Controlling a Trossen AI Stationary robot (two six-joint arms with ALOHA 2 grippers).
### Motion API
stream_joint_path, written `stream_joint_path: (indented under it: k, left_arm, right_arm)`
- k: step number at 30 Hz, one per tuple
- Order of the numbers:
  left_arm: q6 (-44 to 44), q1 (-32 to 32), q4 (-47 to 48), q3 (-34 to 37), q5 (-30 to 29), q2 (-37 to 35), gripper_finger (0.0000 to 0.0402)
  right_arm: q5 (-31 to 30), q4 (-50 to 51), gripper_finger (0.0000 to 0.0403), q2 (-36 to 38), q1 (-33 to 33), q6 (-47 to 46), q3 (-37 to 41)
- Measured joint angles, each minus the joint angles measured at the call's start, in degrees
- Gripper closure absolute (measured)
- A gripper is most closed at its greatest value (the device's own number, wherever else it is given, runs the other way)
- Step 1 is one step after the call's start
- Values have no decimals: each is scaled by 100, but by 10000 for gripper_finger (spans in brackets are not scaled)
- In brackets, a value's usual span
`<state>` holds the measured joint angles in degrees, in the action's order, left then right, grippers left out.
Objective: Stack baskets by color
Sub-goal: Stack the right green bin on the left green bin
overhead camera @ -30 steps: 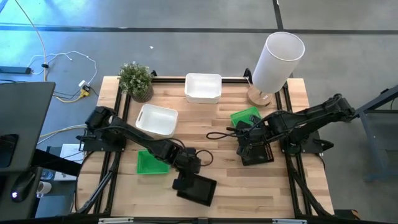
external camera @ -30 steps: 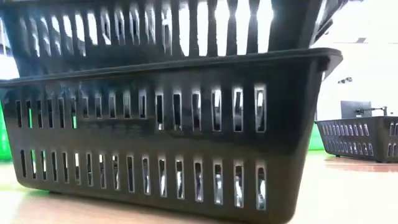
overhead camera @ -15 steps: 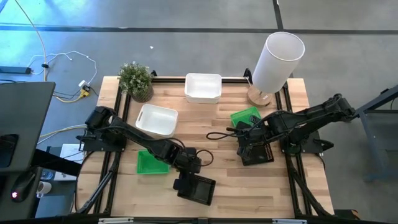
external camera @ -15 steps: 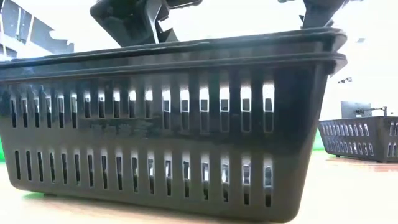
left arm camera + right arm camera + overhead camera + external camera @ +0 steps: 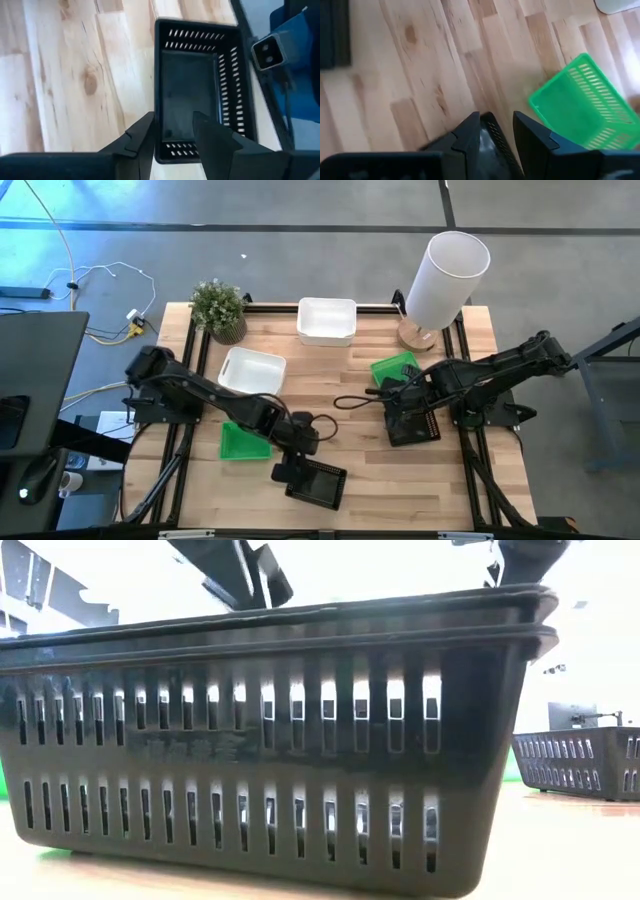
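Observation:
Two black baskets (image 5: 320, 483) sit nested in each other near the table's front edge, filling the low view (image 5: 270, 760). My left gripper (image 5: 173, 120) hovers open just above their near end, touching nothing. My right gripper (image 5: 398, 405) at centre right hovers part open above a third black basket (image 5: 416, 426). One green basket (image 5: 396, 367) lies just beyond it, another (image 5: 243, 442) at left. Two white baskets (image 5: 252, 372) (image 5: 327, 320) rest farther back. My right gripper holds nothing, its fingers well above the black basket. The fingers come from above, slanting down. The basket stands on the table below them.
A potted plant (image 5: 218, 308) stands at the far left corner and a tall white cylinder (image 5: 445, 278) at the far right. Bare wood lies between the two arms in the table's middle.
My left gripper has opened and let go of the upper black basket, which has dropped level into the lower one. The gripper has then risen clear of the stack. My right gripper has kept its place.

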<state>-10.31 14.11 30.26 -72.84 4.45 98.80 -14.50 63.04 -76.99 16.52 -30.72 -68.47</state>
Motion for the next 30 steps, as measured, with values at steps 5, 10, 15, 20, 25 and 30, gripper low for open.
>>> stream_joint_path:
  k: [5, 10, 15, 20, 25, 30]
  left_arm:
    - [115, 0, 393, 0, -24, -364, 283]
    - [329, 0, 770, 0, -83, -797, 284]
    - [397, -83, 1025, -3, -380, -1380, 284]
    - [400, -138, 1413, -7, -874, -2058, 284]
    - [297, -133, 1887, -4, -1318, -2677, 284]
    - [164, -133, 2275, 0, -1668, -3135, 284]
  right_arm:
    - [-29, 297, 300, 1, -102, 420, 0]
    - [-156, 462, 300, 2, -246, 871, 0]
    - [-167, 536, 300, 2, -420, 1215, 0]
    - [-156, 696, 300, -51, -579, 1467, 0]
    - [-152, 803, 293, -374, -720, 1718, 0]
    - [-160, 855, 268, -735, -857, 1927, 0]
